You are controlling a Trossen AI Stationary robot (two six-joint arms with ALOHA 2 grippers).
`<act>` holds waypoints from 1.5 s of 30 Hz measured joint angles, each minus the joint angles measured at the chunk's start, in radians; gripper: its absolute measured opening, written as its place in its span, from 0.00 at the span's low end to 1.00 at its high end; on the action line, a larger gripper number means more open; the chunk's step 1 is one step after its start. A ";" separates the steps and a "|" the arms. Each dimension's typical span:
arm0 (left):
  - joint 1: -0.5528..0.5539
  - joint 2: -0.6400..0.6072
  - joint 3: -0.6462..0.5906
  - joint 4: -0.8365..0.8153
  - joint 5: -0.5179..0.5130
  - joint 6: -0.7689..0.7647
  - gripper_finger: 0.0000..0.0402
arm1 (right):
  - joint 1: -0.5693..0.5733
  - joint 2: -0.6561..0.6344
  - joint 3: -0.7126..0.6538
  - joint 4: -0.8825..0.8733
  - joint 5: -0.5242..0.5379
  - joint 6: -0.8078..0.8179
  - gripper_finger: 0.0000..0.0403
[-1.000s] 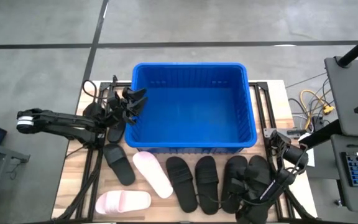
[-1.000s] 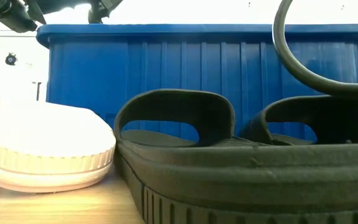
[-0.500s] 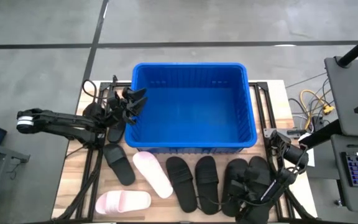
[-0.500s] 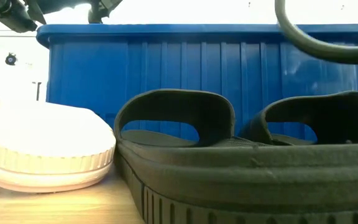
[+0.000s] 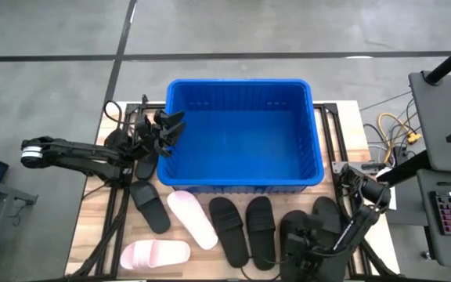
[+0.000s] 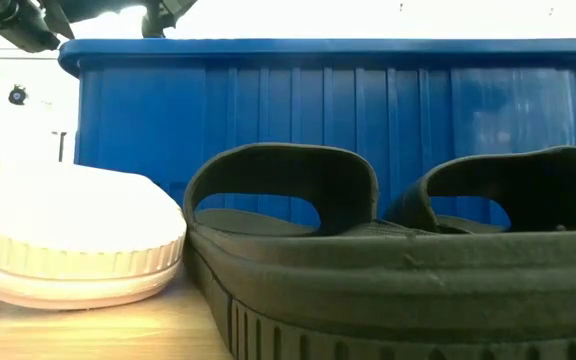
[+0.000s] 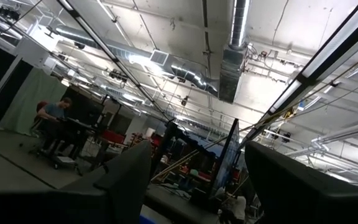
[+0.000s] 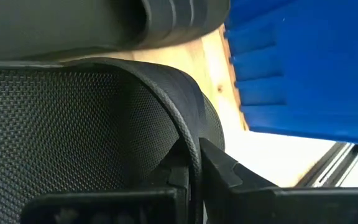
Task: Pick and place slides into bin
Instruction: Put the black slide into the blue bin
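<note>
Blue bin (image 5: 241,133) sits mid-table. Black and pink slides (image 5: 233,227) lie at its 6 o'clock. Right gripper (image 5: 308,247) at 5 o'clock pinches a black slide's strap (image 8: 179,112). Left gripper (image 5: 171,121) at 9 o'clock hangs with fingers apart.

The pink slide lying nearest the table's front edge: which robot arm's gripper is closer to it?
Left. The left gripper hovers by the bin's left rim, behind that pink slide; the right gripper sits across the row, on a black slide.
</note>
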 joint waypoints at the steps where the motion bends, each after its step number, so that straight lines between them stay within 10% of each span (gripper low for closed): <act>1: 0.000 0.000 0.000 0.000 0.000 0.000 0.61 | -0.001 -0.014 0.003 0.001 0.000 -0.006 0.03; 17: 0.000 0.000 0.000 0.000 0.000 0.000 0.61 | -0.081 -0.413 0.025 0.128 0.236 -0.137 0.03; 28: 0.000 0.000 0.000 0.000 0.000 0.000 0.61 | -0.108 -0.689 0.025 0.462 0.832 -0.340 0.03; 45: 0.000 0.000 0.000 0.000 0.000 0.000 0.61 | -0.138 -0.745 0.023 0.508 0.868 -0.366 0.03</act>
